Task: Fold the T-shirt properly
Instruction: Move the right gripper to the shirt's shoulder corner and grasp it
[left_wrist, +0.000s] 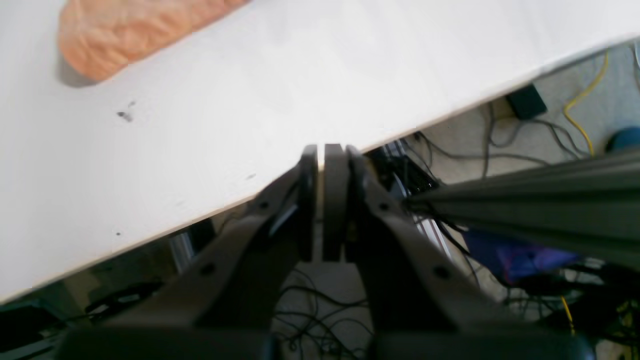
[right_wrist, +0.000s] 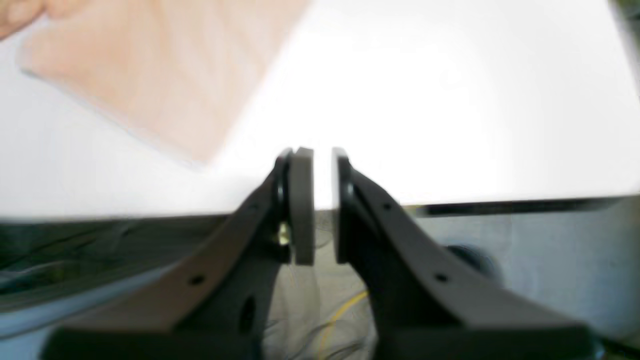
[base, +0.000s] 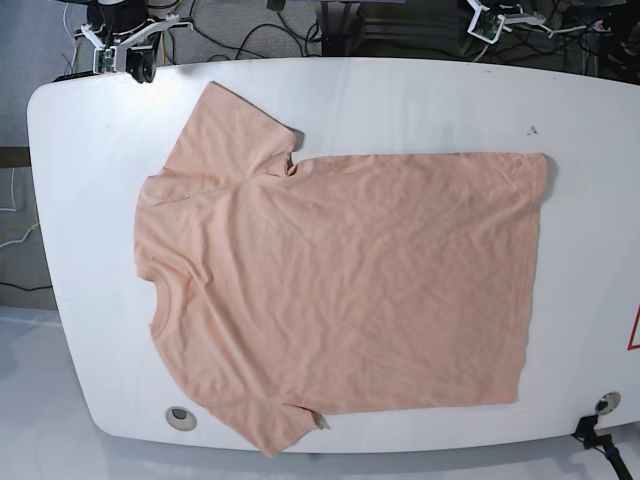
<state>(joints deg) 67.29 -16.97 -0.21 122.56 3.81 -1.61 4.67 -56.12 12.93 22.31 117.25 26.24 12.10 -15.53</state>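
Observation:
The peach T-shirt (base: 340, 290) lies spread flat on the white table (base: 400, 90), plain side up, neck toward the left and hem toward the right. One sleeve points to the back left, the other to the front edge. My left gripper (left_wrist: 325, 147) hangs shut and empty over the table's back edge; a rounded bit of the T-shirt (left_wrist: 115, 35) shows far off at the upper left. My right gripper (right_wrist: 322, 150) hovers at the table's edge, its pads a narrow gap apart with nothing between them. The T-shirt's sleeve (right_wrist: 150, 75) lies ahead and to its left.
Both arms sit at the table's back edge, the right arm (base: 125, 55) at the back left and the left arm (base: 490, 22) at the back right. Cables (left_wrist: 500, 145) and an aluminium rail (left_wrist: 525, 200) lie beyond the edge. Two round holes (base: 180, 415) mark the table's front.

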